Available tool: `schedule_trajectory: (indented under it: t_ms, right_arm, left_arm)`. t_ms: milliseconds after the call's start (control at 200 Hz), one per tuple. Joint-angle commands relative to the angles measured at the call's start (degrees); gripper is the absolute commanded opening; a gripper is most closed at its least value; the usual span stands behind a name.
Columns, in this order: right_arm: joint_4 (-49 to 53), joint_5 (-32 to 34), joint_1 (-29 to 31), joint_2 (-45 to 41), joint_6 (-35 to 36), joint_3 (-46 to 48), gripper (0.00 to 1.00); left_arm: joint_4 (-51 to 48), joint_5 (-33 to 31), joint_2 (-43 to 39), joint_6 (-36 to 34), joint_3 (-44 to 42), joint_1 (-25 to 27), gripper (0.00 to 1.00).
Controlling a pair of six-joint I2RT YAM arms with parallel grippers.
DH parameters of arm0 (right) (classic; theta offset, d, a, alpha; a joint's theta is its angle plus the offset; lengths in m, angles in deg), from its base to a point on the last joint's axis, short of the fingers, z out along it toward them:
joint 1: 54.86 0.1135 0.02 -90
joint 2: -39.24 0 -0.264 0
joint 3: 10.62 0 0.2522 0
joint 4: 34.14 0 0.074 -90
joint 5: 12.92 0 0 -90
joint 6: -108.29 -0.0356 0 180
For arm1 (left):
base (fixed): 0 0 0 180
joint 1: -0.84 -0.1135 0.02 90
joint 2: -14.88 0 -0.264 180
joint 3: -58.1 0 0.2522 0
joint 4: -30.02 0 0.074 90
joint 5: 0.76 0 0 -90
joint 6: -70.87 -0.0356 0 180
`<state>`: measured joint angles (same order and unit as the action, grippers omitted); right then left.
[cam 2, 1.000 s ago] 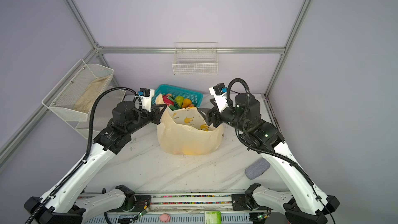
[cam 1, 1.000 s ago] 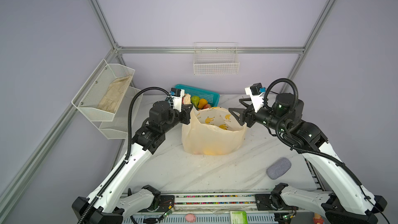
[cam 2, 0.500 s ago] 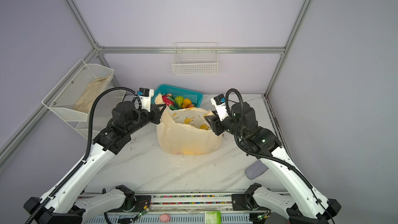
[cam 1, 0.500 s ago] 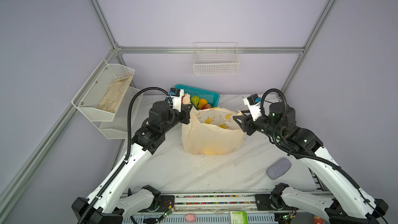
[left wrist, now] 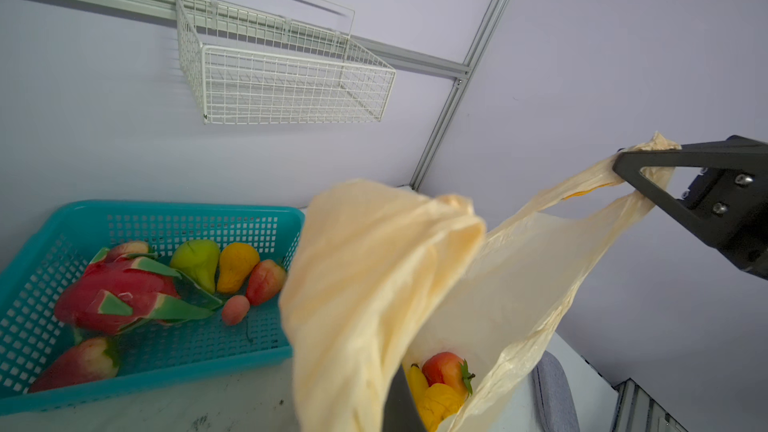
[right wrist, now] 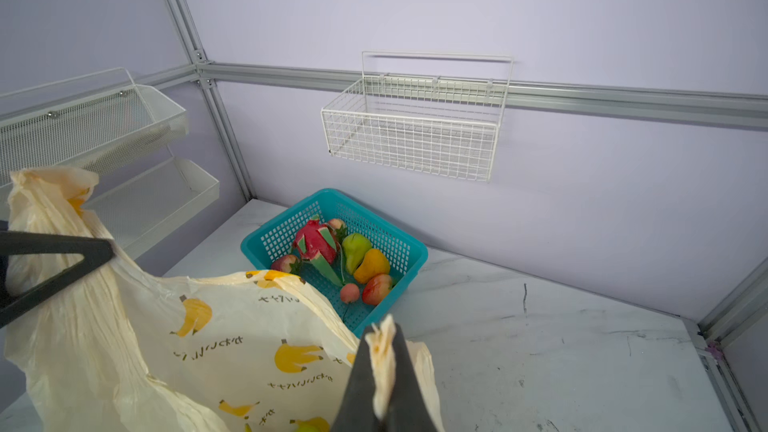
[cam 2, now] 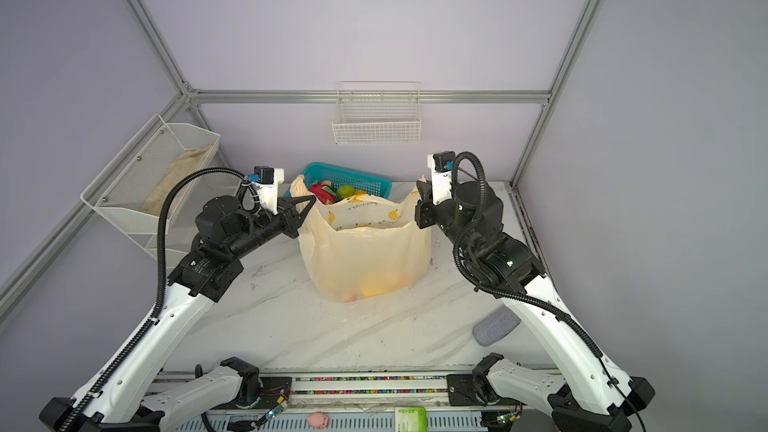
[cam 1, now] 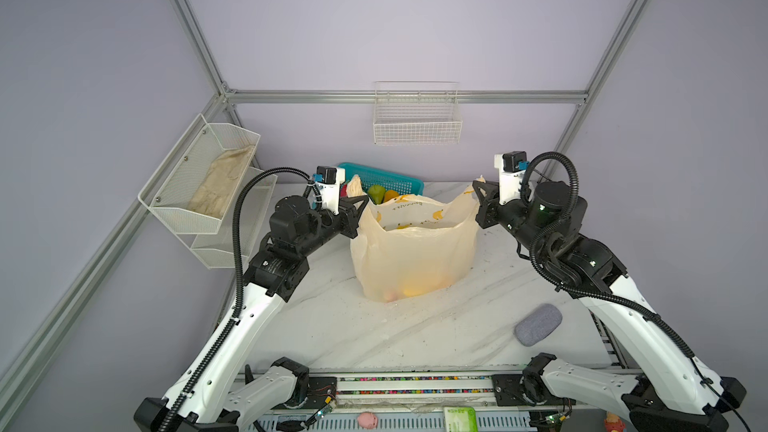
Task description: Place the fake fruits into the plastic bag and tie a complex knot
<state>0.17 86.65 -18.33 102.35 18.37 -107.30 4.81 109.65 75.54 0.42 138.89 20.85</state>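
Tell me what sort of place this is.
Probably a robotics lab test cell: aluminium frame rails around plain lilac walls, robot arms mounted at a marble-look tabletop, and fake fruits in a teal basket.

This is a robotics lab test cell. Plain lilac wall panels (cam 1: 374, 14) sit in a bare aluminium frame (cam 1: 415, 96) around a marble-pattern tabletop (cam 1: 395, 326). The cabled left arm (cam 1: 249, 317) and right arm (cam 1: 648, 351) rise from a mounting rail (cam 1: 415, 384) well behind both sets of jaws. Beyond the jaws hangs a white wire basket (cam 1: 417, 126). Mesh shelves (cam 1: 174, 184) hang outboard of the left jaws. Fake fruits (left wrist: 120, 292) lie in a teal basket (left wrist: 187, 209) just past the left jaws.
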Motion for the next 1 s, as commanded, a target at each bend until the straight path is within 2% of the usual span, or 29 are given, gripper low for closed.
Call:
schedule_trajectory:
  t_ms: [0, 160, 250, 430, 470, 580, 655, 710, 770, 860, 995]
  right_arm:
    - [-2.16, 4.64, 0.03, -0.11, -1.07, -1.19, 0.00]
    - [0.62, 14.49, 0.02, -1.46, 1.51, 2.26, 0.00]
    - [1.66, 19.41, -0.06, -1.43, 2.19, 4.68, 0.00]
    - [3.02, 20.45, -0.15, 3.04, 2.06, 5.57, 0.00]
    - [3.49, 20.50, -0.13, 4.04, 2.12, 5.27, 0.06]
    - [4.69, 21.24, -0.13, 4.66, 3.54, 3.97, 0.30]
    - [4.99, 21.28, -0.14, 3.68, 6.74, 1.85, 0.43]
    - [5.40, 17.97, -0.06, 3.05, 7.73, -0.38, 0.49]
    - [5.33, 12.46, 0.01, 3.12, 8.93, -2.94, 0.62]
    - [5.79, 7.28, 1.99, 5.32, 11.24, -6.79, 0.70]
    - [4.99, 11.39, 11.63, 9.60, 16.09, -10.35, 0.76]
  left_arm:
    - [4.50, 6.96, 0.68, 1.15, 0.56, -1.36, 0.00]
    - [6.12, 8.99, 0.07, 1.36, -1.88, -3.34, 0.00]
    - [9.66, 12.66, 0.39, 1.38, -4.53, -3.67, 0.00]
    - [19.11, 20.48, 3.71, 3.62, -8.27, -3.59, 0.00]
    - [19.59, 21.80, 4.55, 3.75, -8.15, -3.57, 0.00]
    - [19.61, 23.24, 5.59, 3.30, -8.02, -3.58, 0.00]
    - [19.85, 23.14, 5.52, 3.30, -8.05, -3.60, 0.00]
    - [20.01, 22.94, 5.35, 3.31, -8.22, -3.58, 0.00]
    - [20.18, 22.68, 5.25, 3.30, -8.38, -3.59, 0.00]
    - [19.99, 22.52, 5.08, 3.21, -8.52, -3.58, 0.00]
    - [19.73, 22.44, 4.65, 3.35, -8.58, -3.57, 0.00]
